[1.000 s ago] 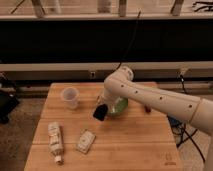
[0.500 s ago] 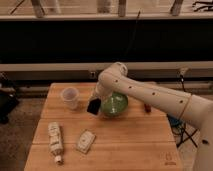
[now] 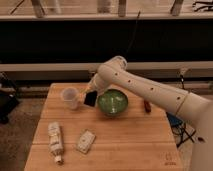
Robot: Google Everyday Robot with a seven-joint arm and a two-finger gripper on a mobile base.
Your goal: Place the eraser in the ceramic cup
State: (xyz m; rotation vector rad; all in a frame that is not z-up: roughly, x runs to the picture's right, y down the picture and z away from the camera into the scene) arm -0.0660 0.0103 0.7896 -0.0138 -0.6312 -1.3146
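The eraser (image 3: 90, 98) is a flat black block held at the end of my arm, lifted above the table between the ceramic cup and the green bowl. The gripper (image 3: 92, 92) sits just above it, shut on its top edge. The ceramic cup (image 3: 69, 98) is a small pale cup standing upright at the table's back left, just left of the eraser. The eraser hangs beside the cup, not over its mouth.
A green bowl (image 3: 112, 103) stands right of the eraser. A small dark red object (image 3: 147, 105) lies right of the bowl. A white packet (image 3: 85, 141) and a pale bottle (image 3: 55, 141) lie at the front left of the wooden table (image 3: 130, 145).
The gripper has carried the eraser leftward and up, from in front of the green bowl towards the cup.
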